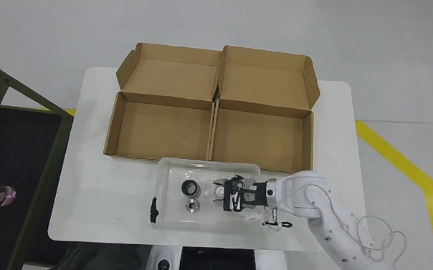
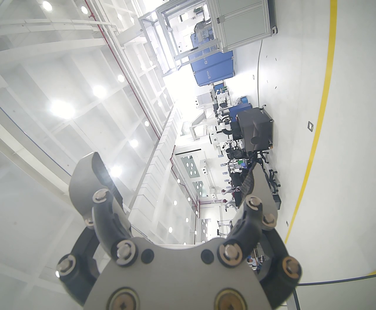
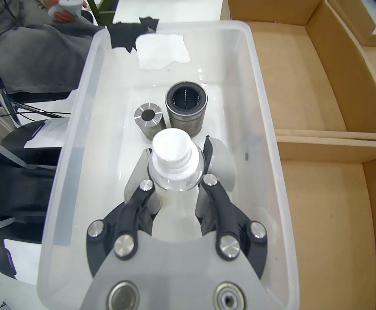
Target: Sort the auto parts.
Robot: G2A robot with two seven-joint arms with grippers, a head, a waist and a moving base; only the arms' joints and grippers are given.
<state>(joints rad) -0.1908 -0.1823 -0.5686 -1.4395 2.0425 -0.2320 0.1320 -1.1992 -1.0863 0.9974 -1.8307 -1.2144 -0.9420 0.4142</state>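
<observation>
A clear plastic bin (image 1: 165, 176) (image 3: 261, 97) sits at the table's front. Inside it my right gripper (image 3: 175, 164) (image 1: 225, 193) is shut on a white stepped part with a clear round collar (image 3: 174, 155). Just beyond it in the bin stand a small steel bushing with a centre hole (image 3: 149, 119) (image 1: 192, 206) and a larger dark-lined cylindrical bearing (image 3: 186, 107) (image 1: 190, 188). My left gripper (image 2: 173, 182) is open, holds nothing and points up toward a hall ceiling.
Two open cardboard boxes (image 1: 159, 129) (image 1: 259, 136) lie side by side behind the bin, lids folded back. Black tape (image 3: 124, 36) and a white paper scrap (image 3: 163, 51) mark the bin's far end. A person's grey sleeve (image 3: 38, 58) lies beyond the bin.
</observation>
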